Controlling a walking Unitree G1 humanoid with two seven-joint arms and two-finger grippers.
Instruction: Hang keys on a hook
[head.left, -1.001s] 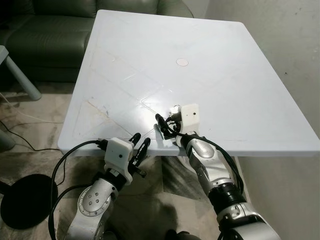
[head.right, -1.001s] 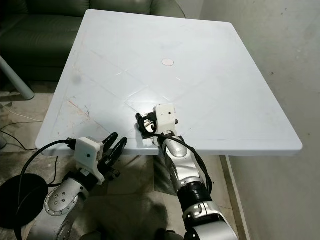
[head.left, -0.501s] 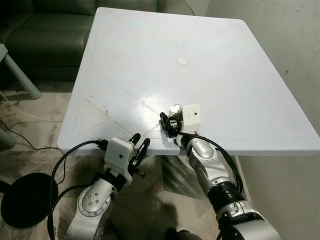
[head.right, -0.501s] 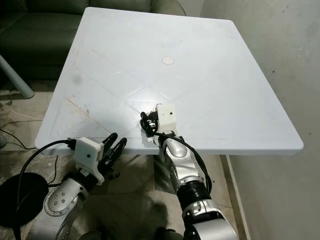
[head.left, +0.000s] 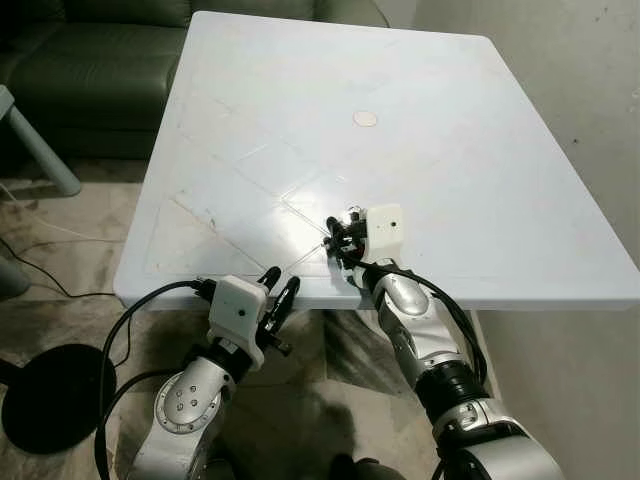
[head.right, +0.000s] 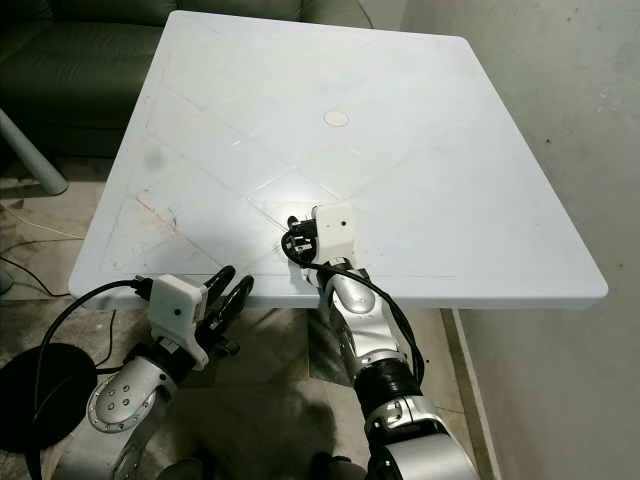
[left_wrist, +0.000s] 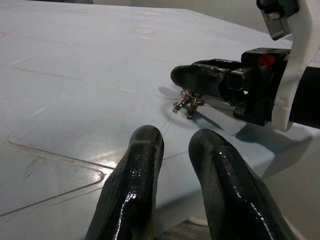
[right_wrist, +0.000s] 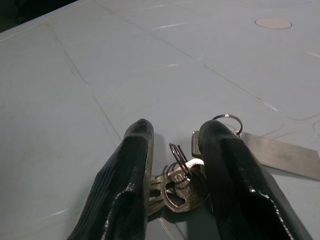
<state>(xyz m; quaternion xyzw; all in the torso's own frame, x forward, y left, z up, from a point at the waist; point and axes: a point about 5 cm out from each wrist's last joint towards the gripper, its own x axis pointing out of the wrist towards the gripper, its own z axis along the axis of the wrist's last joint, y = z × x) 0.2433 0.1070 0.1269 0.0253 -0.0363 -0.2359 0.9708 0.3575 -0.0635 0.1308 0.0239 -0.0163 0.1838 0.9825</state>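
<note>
Low over the white desk (head.left: 450, 150), the right pincer (right_wrist: 172, 137) straddles the keys (right_wrist: 180, 187), fingers parted around them; left pincer (left_wrist: 172, 145) open at the desk edge.

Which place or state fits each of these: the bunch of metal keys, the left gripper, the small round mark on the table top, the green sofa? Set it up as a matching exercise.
Things:
1. bunch of metal keys on a ring
2. left gripper
3. small round pinkish mark
4. dark green sofa

Places or states:
A. beyond the white table's far edge
B. between the right gripper's black fingers
C. at the table's near edge
D. mid-table, farther out

Pairs: 1-B, 2-C, 3-D, 4-A
</note>
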